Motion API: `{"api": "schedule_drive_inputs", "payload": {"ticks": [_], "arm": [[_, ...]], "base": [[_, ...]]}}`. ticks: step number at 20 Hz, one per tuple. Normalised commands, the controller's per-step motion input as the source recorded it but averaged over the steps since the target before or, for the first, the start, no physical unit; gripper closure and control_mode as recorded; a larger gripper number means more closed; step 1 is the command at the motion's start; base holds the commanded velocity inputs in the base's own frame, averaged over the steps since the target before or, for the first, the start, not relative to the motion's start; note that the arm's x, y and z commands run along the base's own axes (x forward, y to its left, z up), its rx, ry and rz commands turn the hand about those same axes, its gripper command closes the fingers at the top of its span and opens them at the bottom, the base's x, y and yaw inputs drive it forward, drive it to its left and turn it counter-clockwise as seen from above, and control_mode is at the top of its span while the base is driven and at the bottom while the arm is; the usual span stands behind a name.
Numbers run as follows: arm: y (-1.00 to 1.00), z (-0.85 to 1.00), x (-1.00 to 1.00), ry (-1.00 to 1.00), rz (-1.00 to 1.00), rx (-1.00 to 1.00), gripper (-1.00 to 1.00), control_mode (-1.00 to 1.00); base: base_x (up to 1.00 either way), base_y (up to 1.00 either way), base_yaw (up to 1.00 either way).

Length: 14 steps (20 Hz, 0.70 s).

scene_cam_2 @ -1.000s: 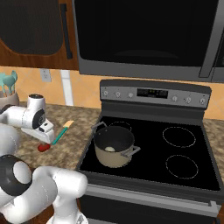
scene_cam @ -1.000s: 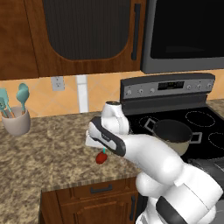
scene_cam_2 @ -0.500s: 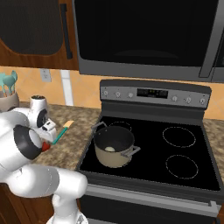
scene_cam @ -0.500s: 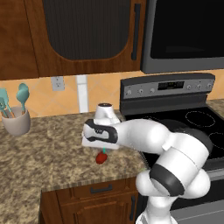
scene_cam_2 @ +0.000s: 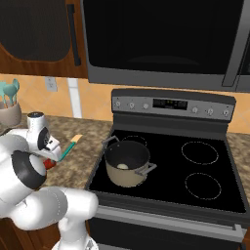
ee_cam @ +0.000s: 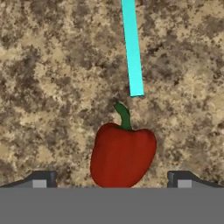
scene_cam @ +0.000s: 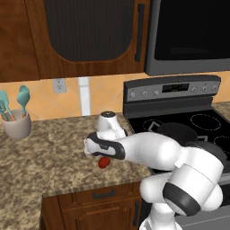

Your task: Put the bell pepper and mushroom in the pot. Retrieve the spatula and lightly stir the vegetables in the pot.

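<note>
The red bell pepper [ee_cam: 123, 155] with a green stem lies on the speckled counter, straight under my gripper [ee_cam: 111, 180]. The gripper is open, with one fingertip [ee_cam: 39, 179] on each side of the pepper and nothing held. In the left base view the hand hangs just above the bell pepper [scene_cam: 104, 162]. The spatula [scene_cam_2: 68, 148] lies on the counter beyond the pepper, its teal handle [ee_cam: 132, 48] ending close to the pepper's stem. The beige pot [scene_cam_2: 127, 163] stands on the front left burner. A small pale mushroom [scene_cam_2: 123, 166] sits inside it.
A beige cup [scene_cam: 17, 125] with teal utensils stands at the back left of the counter. The black stovetop [scene_cam_2: 205, 176] lies to the right of the counter. Dark wooden cabinets and a microwave hang above.
The hand has come down a little closer over the pepper and the elbow has swung out to the side. The jaws stayed wide open. The pepper, spatula and pot have not moved.
</note>
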Motion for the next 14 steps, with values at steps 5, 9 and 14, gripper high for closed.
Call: {"api": "schedule_drive_inputs", "payload": {"ticks": [5, 9, 14], "arm": [[-0.03, -0.13, -0.04, -0.11, 0.0, 0.0, -1.0, -1.0], [0.0, -0.1, 0.01, -0.09, 0.0, 0.0, -1.0, -1.0], [0.0, -0.05, 0.0, 0.0, 0.0, 0.0, -1.0, -1.0]], "base": [[0.0, 0.0, 0.0], [0.0, 0.0, 0.0], [0.0, 0.0, 0.0]]}}
